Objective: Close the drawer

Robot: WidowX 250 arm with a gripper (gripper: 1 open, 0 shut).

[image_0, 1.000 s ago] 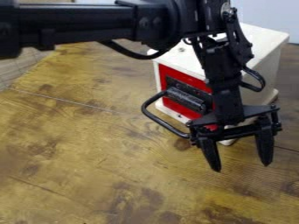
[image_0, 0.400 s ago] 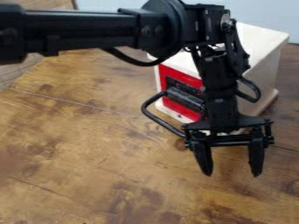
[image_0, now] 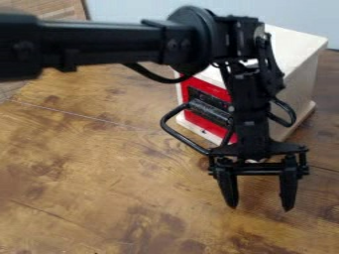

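Observation:
The red-fronted drawer with its black plate sits in a cream-white box at the upper right. Its large black loop handle sticks out toward the lower left over the wooden table. My gripper hangs in front of the drawer, just to the right of the handle loop, pointing steeply down. Its two black fingers stand wide apart with nothing between them, tips close to the tabletop. The arm hides part of the drawer front.
The worn wooden table stretches to the left and front. My black arm crosses the top of the view from the left. A brownish wood surface shows at the far left edge.
The gripper has rolled so both fingers now face the camera more squarely, and it has shifted slightly toward the lower left. The jaws stay wide.

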